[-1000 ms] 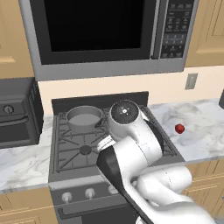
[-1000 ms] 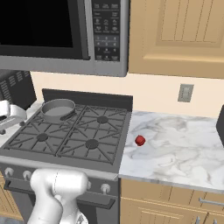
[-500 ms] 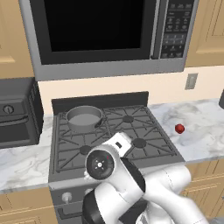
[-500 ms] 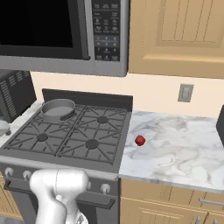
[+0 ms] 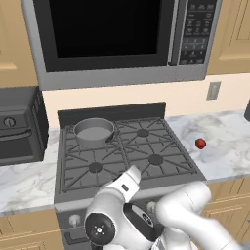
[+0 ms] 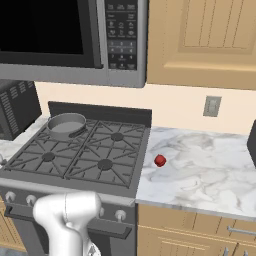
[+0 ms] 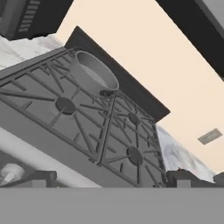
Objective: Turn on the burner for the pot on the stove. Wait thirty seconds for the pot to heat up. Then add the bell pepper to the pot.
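Claw [image 7: 109, 177] spread wide, grasping nothing, low before the stove [image 5: 122, 156] front. Pot [image 5: 93, 132] on stove's rear-left burner, well beyond it. Bell pepper [image 5: 200, 143] on counter [image 5: 219, 146], right of stove.

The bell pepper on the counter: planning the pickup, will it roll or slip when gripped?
The bell pepper looks small and rounded, so a nudge would likely roll it across the smooth marble counter. Its rendered skin seems glossy, perhaps slippery. It is probably light, being far smaller than the pot.
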Controlling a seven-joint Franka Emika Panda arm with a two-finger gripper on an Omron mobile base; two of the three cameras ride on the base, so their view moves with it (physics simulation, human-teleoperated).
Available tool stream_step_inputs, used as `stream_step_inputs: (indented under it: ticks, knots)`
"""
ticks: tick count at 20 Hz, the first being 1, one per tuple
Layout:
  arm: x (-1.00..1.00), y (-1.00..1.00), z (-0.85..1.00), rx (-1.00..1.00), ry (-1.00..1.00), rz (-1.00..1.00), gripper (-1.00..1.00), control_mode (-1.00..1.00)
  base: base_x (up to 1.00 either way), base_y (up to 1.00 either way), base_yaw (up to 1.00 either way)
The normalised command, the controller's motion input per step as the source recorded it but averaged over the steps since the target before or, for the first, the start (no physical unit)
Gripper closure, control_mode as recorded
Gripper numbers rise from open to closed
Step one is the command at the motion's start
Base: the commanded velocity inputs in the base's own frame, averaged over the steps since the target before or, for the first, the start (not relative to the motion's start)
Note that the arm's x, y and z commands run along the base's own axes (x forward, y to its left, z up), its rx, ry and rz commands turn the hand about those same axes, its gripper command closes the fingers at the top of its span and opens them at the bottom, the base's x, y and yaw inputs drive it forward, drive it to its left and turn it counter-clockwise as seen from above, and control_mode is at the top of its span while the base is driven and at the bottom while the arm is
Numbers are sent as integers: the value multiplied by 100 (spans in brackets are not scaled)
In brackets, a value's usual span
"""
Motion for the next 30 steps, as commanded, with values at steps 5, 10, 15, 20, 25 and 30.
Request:
stream_step_inputs:
  ticks: [5, 10, 15, 20, 25, 30]
  knots:
    - [-19, 0, -58, 17, 0, 1, -100, -100, 0, 0, 0]
    - [-12, 0, -48, 28, 5, 0, -100, -100, 0, 0, 0]
    - [0, 1, -65, 18, 0, 0, -100, -100, 0, 0, 0]
    - [-9, 0, -64, 17, -12, 0, -100, -100, 0, 0, 0]
    - [-14, 6, -71, 19, -19, 0, -100, -100, 0, 0, 0]
    - [-2, 2, -51, 29, -23, 0, -100, -100, 0, 0, 0]
